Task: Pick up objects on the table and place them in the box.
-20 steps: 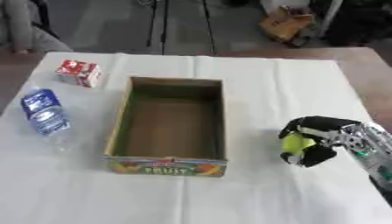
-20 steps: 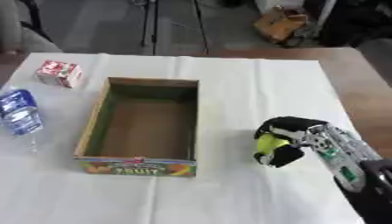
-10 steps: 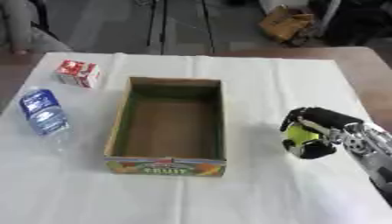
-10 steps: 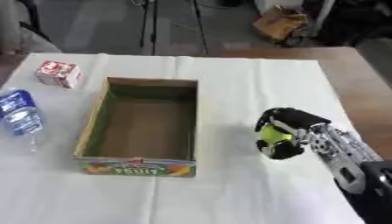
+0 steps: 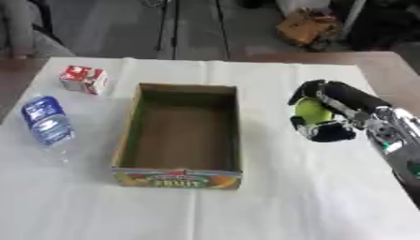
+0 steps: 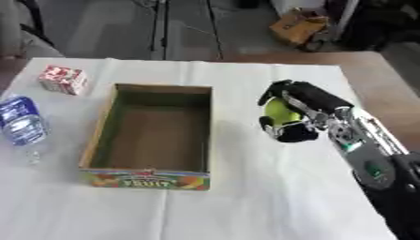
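A white-clothed counter (image 5: 271,197) carries an open brown cardboard box (image 5: 182,135) with a printed fruit front, empty inside. To its right the robot's right hand (image 6: 297,116) is curled round a round yellow-green ball (image 6: 279,111), lifted well above the cloth. The ball looks light and smooth; wrapping it about the middle should stop it rolling. Left of the box lie a clear plastic bottle with a blue label (image 5: 46,121) and a small red-and-white carton (image 5: 84,78).
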